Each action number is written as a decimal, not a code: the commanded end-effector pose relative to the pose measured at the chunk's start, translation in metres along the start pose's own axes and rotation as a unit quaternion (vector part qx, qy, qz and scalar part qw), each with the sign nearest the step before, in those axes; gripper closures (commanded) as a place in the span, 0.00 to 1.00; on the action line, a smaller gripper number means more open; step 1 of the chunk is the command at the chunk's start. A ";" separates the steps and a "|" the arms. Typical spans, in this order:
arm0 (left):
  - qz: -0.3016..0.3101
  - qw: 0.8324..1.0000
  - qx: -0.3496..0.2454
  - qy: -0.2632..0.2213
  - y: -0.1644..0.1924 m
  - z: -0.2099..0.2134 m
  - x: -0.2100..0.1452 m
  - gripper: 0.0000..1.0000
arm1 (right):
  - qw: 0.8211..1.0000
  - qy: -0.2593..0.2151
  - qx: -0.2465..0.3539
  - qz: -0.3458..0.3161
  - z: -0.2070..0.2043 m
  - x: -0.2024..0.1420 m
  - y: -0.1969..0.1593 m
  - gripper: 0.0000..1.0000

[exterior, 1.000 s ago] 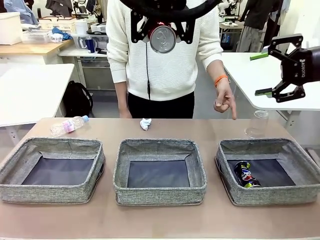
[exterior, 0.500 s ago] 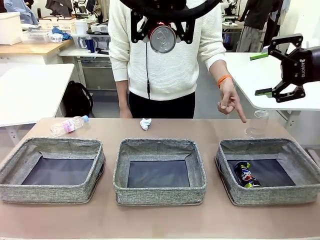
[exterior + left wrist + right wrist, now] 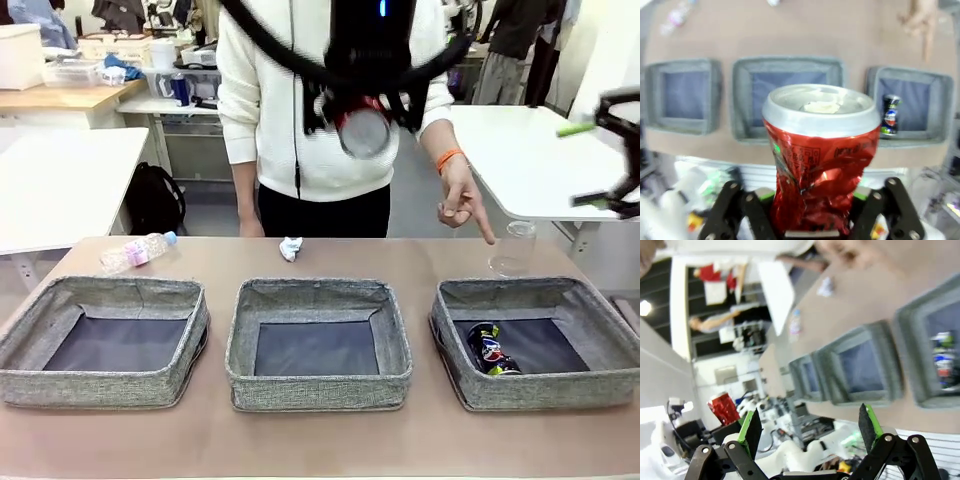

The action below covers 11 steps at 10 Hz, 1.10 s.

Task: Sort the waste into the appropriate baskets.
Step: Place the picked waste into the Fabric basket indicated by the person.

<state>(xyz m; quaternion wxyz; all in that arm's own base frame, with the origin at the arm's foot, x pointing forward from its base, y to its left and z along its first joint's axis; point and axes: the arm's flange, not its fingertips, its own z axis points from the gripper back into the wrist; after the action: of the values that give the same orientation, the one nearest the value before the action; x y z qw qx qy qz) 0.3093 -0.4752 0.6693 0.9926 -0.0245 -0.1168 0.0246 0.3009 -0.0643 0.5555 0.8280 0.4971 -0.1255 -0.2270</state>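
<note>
High over the desk (image 3: 300,440) the left end effector (image 3: 362,128) is clamped on the red crushed can (image 3: 363,134), silver top facing this way, hanging right in front of the person (image 3: 270,100) in the white sweater; from the left wrist view there's dark print on the can's dented red side, too blurred to read; far right, the right end effector (image 3: 572,166) hangs smeared at the picture's edge, jaws wide apart, green pads showing; down on the desk, three grey woven baskets in a row; left basket (image 3: 100,385) and middle basket (image 3: 320,388) show flat dark bottoms; right basket (image 3: 545,392) holds the dark can (image 3: 488,350), lying by its left wall, blue and yellow marks on it, no wording legible; beyond them, the clear bottle (image 3: 138,250) lies on its side behind the left basket, pink label, blue cap, print too small to read; the white paper wad (image 3: 291,247) sits behind the middle basket; the crumpled clear plastic (image 3: 515,250) stands just behind the right basket's far wall, and the person's hand (image 3: 462,205), orange wristband (image 3: 443,157) on the wrist, points a finger down just beside it; a black backpack (image 3: 155,200) rests on the floor past the desk's far left.
</note>
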 end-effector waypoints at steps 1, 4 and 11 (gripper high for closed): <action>0.021 0.995 -0.095 -0.002 0.005 -0.063 -0.035 1.00 | 0.997 0.004 -0.066 0.042 0.080 0.002 -0.026 0.00; -0.004 0.979 -0.198 0.047 -0.068 -0.120 -0.033 1.00 | 0.995 -0.013 -0.069 0.067 0.152 -0.023 -0.062 0.00; -0.074 0.984 -0.160 0.035 -0.203 -0.186 -0.009 1.00 | 0.996 -0.020 -0.079 0.032 0.148 -0.021 -0.061 0.00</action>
<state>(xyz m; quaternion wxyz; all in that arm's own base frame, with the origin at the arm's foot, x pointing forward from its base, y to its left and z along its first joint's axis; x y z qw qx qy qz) 0.3426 -0.6651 0.4890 0.9760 -0.1876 -0.0803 -0.0763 0.2035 -0.1923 0.5693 0.8747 0.4179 -0.1338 -0.2057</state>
